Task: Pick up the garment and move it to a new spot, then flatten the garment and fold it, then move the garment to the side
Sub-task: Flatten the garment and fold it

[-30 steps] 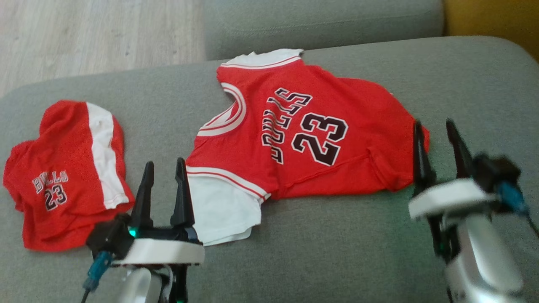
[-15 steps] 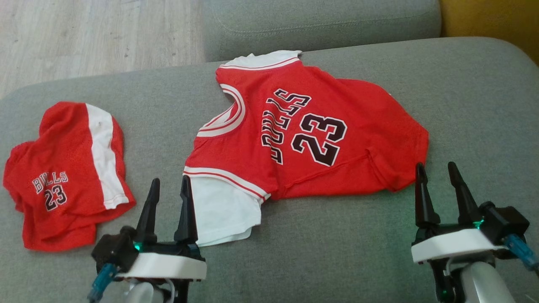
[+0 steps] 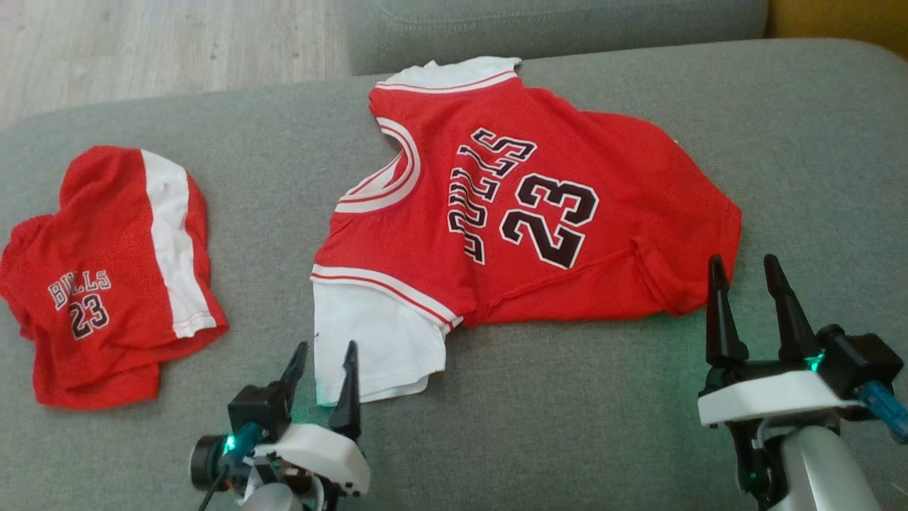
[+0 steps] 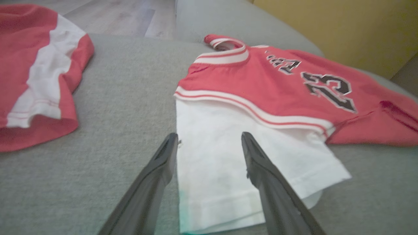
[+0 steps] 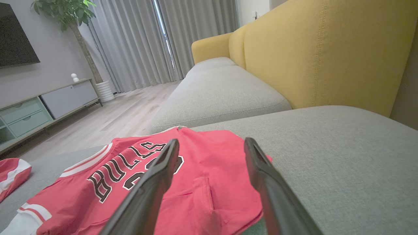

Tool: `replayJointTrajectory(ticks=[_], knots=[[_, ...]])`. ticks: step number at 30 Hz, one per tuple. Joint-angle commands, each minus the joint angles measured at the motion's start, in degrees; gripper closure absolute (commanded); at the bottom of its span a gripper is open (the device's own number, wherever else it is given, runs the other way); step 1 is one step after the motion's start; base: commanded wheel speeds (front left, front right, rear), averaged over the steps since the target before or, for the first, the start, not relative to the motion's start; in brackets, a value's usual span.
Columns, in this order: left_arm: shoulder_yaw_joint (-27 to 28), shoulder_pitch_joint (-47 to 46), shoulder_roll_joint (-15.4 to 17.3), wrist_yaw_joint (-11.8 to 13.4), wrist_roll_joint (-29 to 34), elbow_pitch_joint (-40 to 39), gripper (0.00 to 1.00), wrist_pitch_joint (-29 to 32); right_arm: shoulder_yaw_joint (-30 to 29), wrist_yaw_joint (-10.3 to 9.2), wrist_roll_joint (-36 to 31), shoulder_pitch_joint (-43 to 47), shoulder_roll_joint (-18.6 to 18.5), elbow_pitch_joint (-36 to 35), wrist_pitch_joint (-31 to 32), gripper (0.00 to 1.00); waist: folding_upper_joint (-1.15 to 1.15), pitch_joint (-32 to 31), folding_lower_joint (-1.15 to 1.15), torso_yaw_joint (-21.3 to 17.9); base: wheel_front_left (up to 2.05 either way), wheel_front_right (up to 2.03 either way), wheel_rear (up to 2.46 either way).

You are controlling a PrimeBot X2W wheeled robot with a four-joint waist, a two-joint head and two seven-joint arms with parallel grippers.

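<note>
The garment (image 3: pixel 525 213) is a red jersey marked "BULLS 23" with white sleeves, spread on the grey sofa cushion (image 3: pixel 582 426); it also shows as the jersey (image 4: pixel 294 88) and the jersey (image 5: pixel 81 192) in the wrist views. My left gripper (image 3: pixel 326 348) stands open at the near edge of the white sleeve (image 3: pixel 376 348). In the left wrist view the left gripper (image 4: pixel 209 135) straddles that sleeve's left edge (image 4: pixel 212 163), just above it. My right gripper (image 3: pixel 743 261) is open beside the jersey's hem corner, nothing between its fingers; the right gripper (image 5: pixel 211 141) looks over the hem.
Red shorts (image 3: pixel 106 277) with a white stripe lie crumpled at the cushion's left end. Wooden floor (image 3: pixel 170 42) lies beyond the far edge. A second grey cushion (image 5: pixel 222 91) and a yellow backrest (image 5: pixel 326 55) stand to the right. A cabinet (image 5: pixel 49 104) lines the wall.
My left gripper has dropped nearer and swung right, tilting toward the white sleeve's lower edge. My right gripper has drawn back off the jersey's hem. The head camera has shifted slightly.
</note>
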Motion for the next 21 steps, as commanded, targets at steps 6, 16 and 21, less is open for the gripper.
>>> replayJointTrajectory(ticks=[6,16,21], knots=[[0.99,-3.96,1.25,5.68,2.74,4.29,0.00,5.86,1.61,0.39,0.09,-3.54,-0.24,-0.92,-0.61,0.00,0.00,1.79,0.00,-0.24,0.00,0.00,0.00],[-1.47,-3.14,2.22,7.00,3.75,5.78,0.00,14.24,1.93,0.39,0.72,-4.14,-0.24,0.02,-0.61,0.00,0.00,1.13,0.00,0.03,0.00,0.00,0.00],[-2.86,-2.43,2.77,6.51,3.94,4.31,0.00,17.08,1.93,0.39,1.03,-4.26,-0.24,0.39,-0.61,0.00,0.00,0.68,0.00,0.21,0.00,0.00,0.00]])
